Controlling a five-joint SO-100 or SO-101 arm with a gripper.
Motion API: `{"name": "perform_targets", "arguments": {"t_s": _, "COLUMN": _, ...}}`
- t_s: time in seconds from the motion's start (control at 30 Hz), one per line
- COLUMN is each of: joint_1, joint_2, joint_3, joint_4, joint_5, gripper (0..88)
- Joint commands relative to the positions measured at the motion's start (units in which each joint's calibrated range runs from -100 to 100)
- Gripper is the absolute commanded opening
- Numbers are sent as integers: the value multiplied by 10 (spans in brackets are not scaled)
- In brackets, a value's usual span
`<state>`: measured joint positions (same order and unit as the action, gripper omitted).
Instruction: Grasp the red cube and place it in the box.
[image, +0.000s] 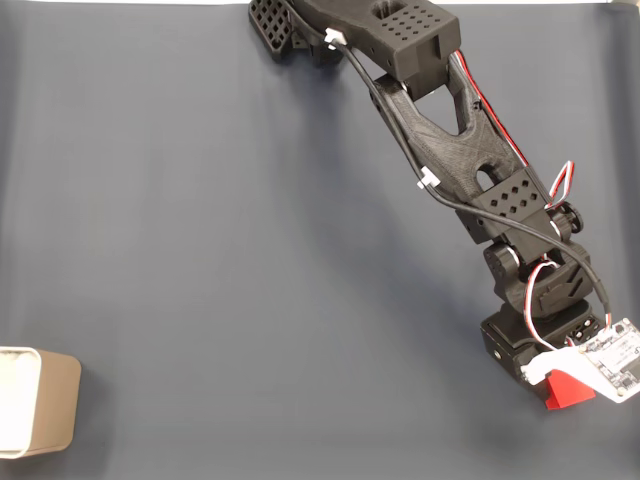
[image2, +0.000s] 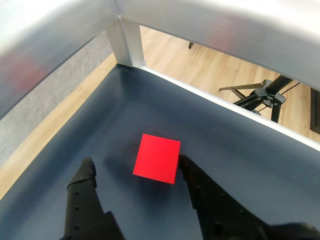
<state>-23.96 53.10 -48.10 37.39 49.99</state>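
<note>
One dark blue-grey table mat (image: 200, 250) carries the whole scene, and in the fixed view the black arm (image: 440, 150) reaches from the top edge down to the lower right corner. Far across the mat, at the lower left edge of that view, sits the box (image: 38, 400), beige-walled with a white inside, well apart from everything else.

Under the arm's tip, the red cube (image: 567, 388) shows partly beneath a white circuit board (image: 615, 360) on the wrist. The wrist view gives the useful picture: the red cube (image2: 157, 158) rests flat on the mat, and the gripper (image2: 135, 165) is spread wide with nothing in it, one finger (image2: 86, 172) off to the cube's left with a clear gap, the other finger (image2: 187, 167) just beside its right edge, perhaps touching.

The step in hand looks like the grasp itself. To do it well, I would judge the claw should shift slightly toward the right finger's side so the cube sits centred, since closing off-centre could push or twist it. The cube also lies a little ahead of the fingertips, so reaching further forward and down before closing should give flat contact on opposite faces.
</note>
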Motion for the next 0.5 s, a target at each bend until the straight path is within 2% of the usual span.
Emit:
{"name": "perform_targets", "arguments": {"t_s": 0.0, "joint_1": -5, "joint_2": -9, "joint_3": -30, "joint_4": -12, "joint_5": -10, "gripper": 376}}
{"name": "perform_targets", "arguments": {"t_s": 0.47, "joint_1": -8, "joint_2": -9, "joint_3": -35, "joint_4": -18, "joint_5": -9, "gripper": 311}}
